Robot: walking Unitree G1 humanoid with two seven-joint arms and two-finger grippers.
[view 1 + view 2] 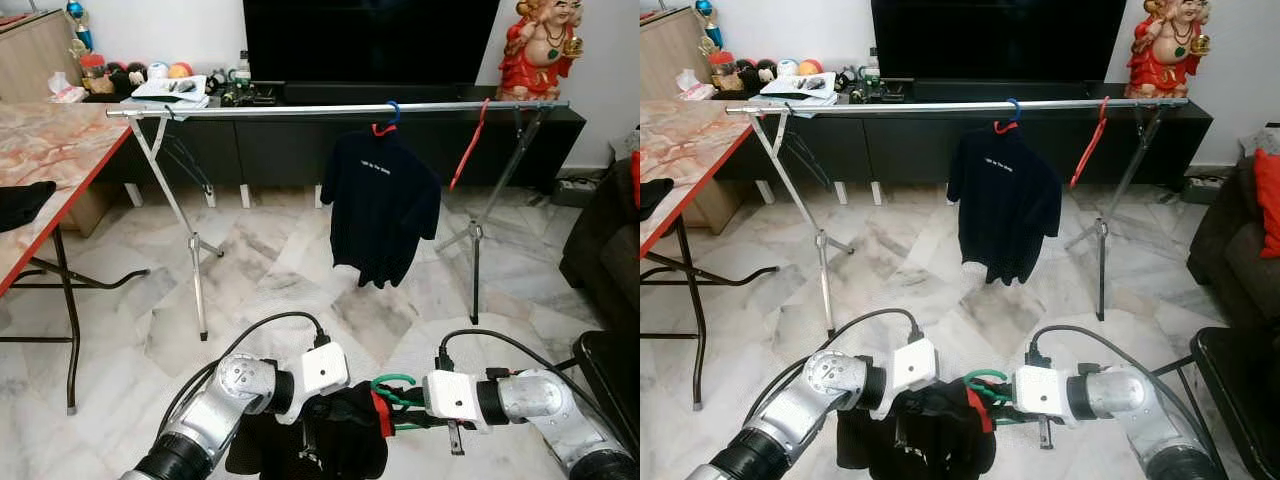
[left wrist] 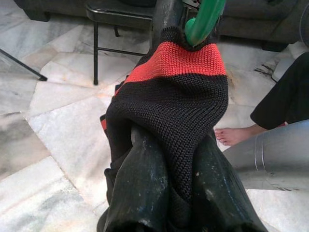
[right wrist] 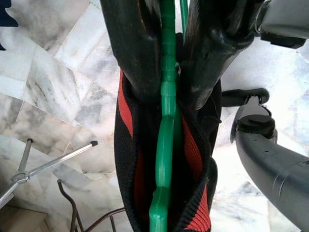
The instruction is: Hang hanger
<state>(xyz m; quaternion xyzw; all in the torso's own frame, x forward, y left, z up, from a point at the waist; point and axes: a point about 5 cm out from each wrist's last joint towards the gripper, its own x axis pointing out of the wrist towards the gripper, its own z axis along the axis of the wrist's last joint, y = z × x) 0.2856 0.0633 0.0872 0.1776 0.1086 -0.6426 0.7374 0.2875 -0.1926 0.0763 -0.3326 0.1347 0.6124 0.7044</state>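
Note:
A green hanger (image 1: pixel 393 385) with a black knit garment (image 1: pixel 340 440) on it, red band at the collar, is held low in front of me between both arms. My right gripper (image 3: pixel 169 92) is shut on the green hanger (image 3: pixel 164 145) just above the collar. My left gripper (image 2: pixel 176 140) is shut on a fold of the garment (image 2: pixel 178 96) below the red band. Ahead stands a silver clothes rail (image 1: pixel 300 110) on folding legs. A black T-shirt (image 1: pixel 380 200) hangs from it on a hanger, and an empty red hanger (image 1: pixel 468 145) hangs to its right.
A folding table (image 1: pixel 50 160) with a marble-pattern top stands at the left. At the right are a black chair (image 1: pixel 610 370) and a dark sofa (image 1: pixel 600 240). Behind the rail runs a low black TV console (image 1: pixel 280 150). A person's bare foot (image 2: pixel 234 135) is close by on the marble floor.

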